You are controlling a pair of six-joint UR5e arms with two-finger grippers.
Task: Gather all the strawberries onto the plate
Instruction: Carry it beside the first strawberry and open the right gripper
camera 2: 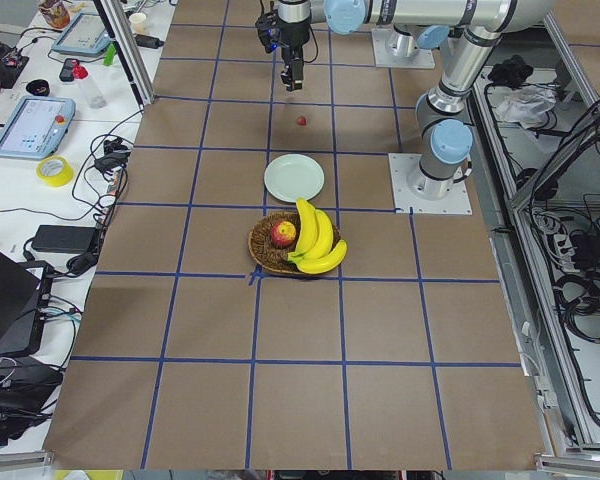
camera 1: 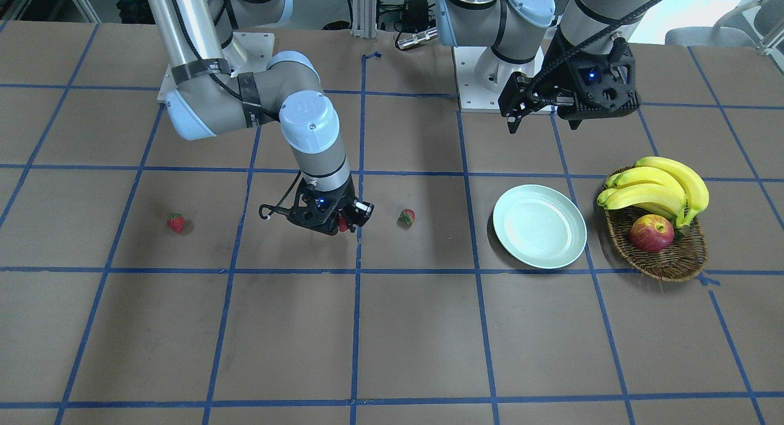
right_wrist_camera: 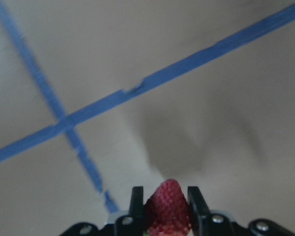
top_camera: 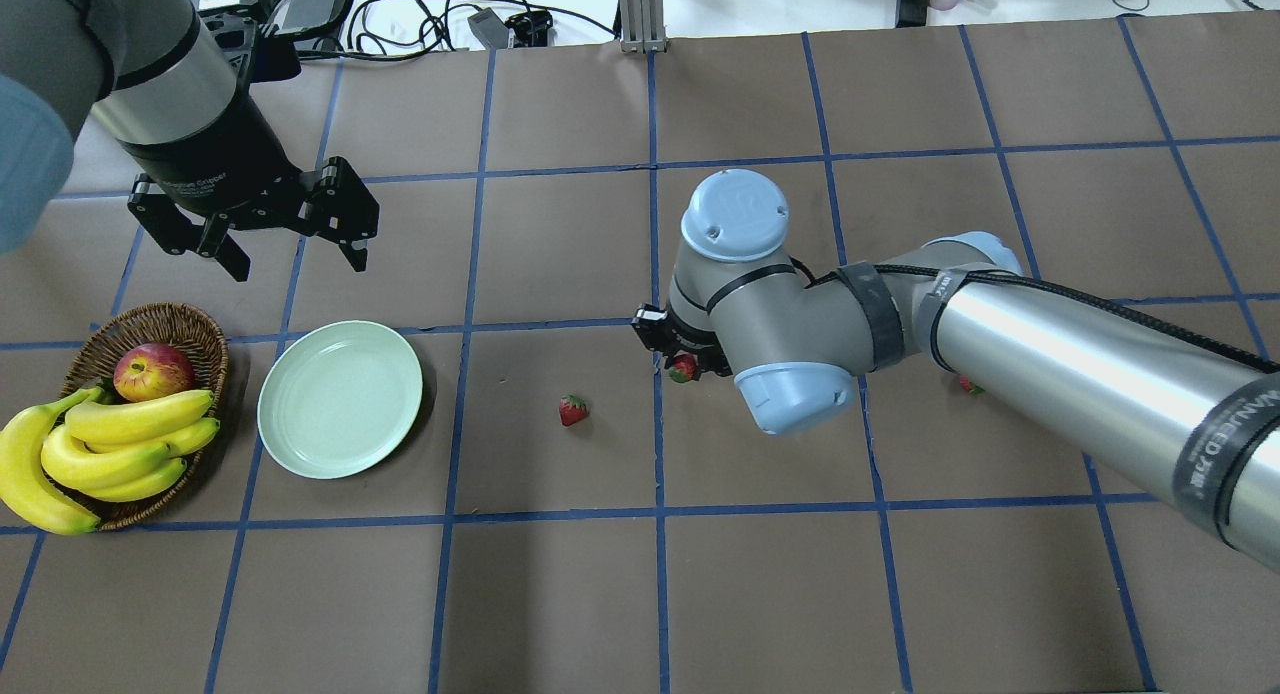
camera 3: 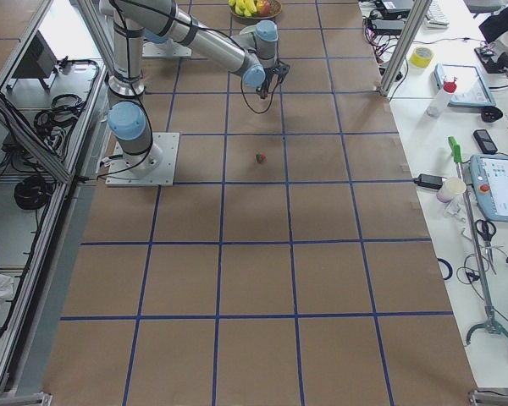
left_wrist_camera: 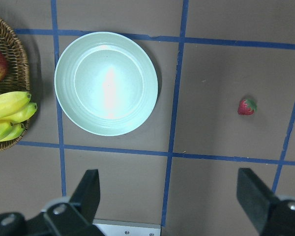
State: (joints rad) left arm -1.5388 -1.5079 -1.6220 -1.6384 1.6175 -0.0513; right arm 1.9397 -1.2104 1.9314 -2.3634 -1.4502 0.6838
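1. Brown wicker basket (top_camera: 170, 319), far left on the tabletop (top_camera: 560, 594): contains yellow bananas (top_camera: 120, 439) and a red-yellow apple (top_camera: 153, 371).
2. Round pale mint-green plate (top_camera: 340, 398), just right of the basket: all strawberries lie outside it.
3. Right gripper (right_wrist_camera: 165, 194): jaws clamp one small red strawberry (right_wrist_camera: 167, 209) over the tabletop. Its tip points outward, with the long axis along the jaws.
4. Second strawberry (top_camera: 573, 410): on the tabletop, right of the plate. Third strawberry (camera 1: 176, 222): far right.
5. Left gripper (top_camera: 300, 267): jaws spread wide, raised over the tabletop.
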